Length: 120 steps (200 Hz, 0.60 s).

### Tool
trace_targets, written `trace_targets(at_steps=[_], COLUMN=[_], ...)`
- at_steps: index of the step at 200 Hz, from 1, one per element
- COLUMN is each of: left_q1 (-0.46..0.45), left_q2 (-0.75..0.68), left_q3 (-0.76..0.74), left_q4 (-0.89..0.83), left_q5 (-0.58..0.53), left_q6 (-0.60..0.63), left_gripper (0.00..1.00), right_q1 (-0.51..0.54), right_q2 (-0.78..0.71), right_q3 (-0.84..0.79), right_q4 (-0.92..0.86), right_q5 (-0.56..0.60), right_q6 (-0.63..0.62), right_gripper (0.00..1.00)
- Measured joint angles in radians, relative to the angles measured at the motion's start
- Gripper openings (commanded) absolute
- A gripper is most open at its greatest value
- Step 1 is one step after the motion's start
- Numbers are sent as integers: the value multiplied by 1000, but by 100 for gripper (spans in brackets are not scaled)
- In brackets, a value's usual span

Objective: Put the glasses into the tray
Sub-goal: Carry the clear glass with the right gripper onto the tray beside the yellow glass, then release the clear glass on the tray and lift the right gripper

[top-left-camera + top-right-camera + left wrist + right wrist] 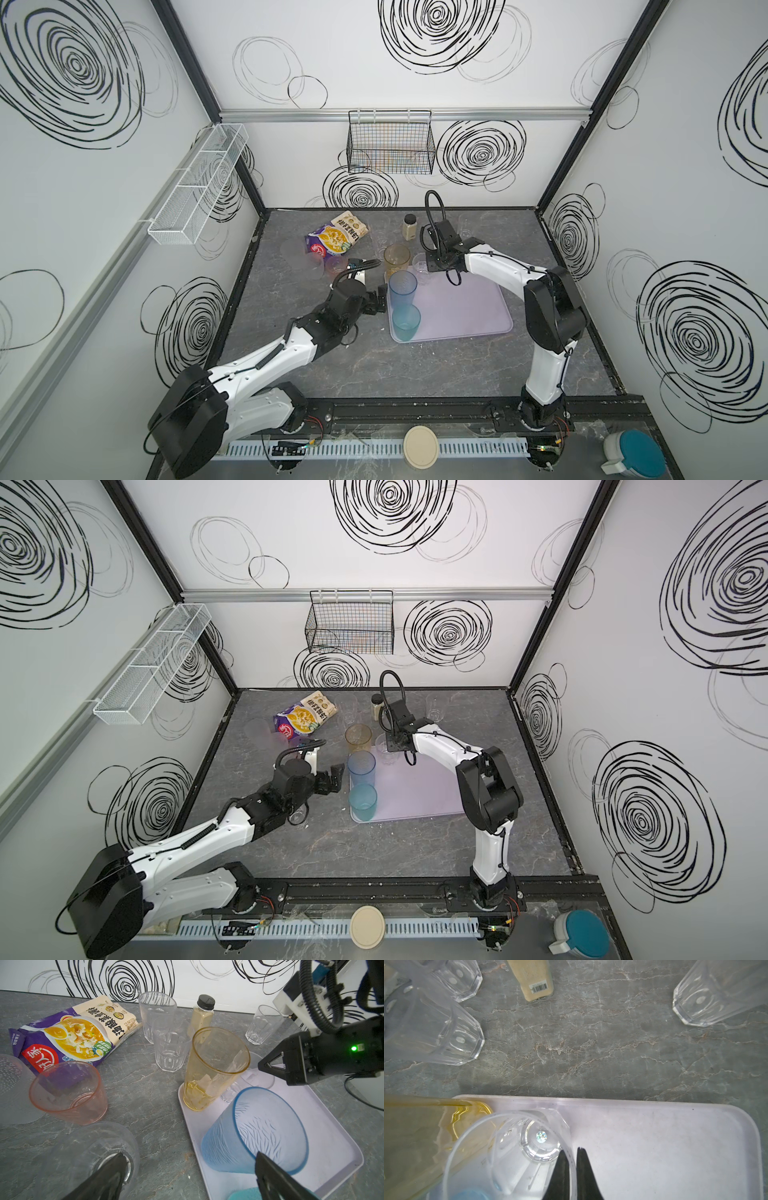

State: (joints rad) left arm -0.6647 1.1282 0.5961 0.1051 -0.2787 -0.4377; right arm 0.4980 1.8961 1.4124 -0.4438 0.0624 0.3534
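The lavender tray (465, 307) (332, 1126) holds an amber glass (397, 259), a blue glass (402, 286) and a teal glass (406, 322) along its left side. My right gripper (572, 1159) is shut on the rim of a clear glass (512, 1153), one finger inside and one outside, over the tray's far corner beside the amber glass. My left gripper (190, 1159) (380, 301) stands open and holds nothing, just left of the blue glass at the tray's edge. Off the tray stand a pink glass (68, 1093), a frosted glass (12, 1088) and clear glasses (170, 1047).
A snack bag (336, 237) and a black-capped jar (409, 226) lie at the back of the table. One more clear glass (262, 1024) stands near the back wall, another (297, 814) under my left arm. Wire baskets (390, 143) (199, 187) hang on the walls.
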Motion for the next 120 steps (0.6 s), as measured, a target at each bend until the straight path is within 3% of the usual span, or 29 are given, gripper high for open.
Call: trace_targets(at_steps=[51,120], left_q1=[0,6], left_q2=[-8,-21], left_q3=[-2,-15], left_q4=[-1,-3], left_q5=[-10,-15], left_q6=[1,2], left_gripper=[100,100], right_q1=[-14,-28], right_q2=[11,11], right_q3=[10,10], right_q4=[9,17], right_q5=[-15,-48], right_q6=[1,8], right_gripper=[0,15])
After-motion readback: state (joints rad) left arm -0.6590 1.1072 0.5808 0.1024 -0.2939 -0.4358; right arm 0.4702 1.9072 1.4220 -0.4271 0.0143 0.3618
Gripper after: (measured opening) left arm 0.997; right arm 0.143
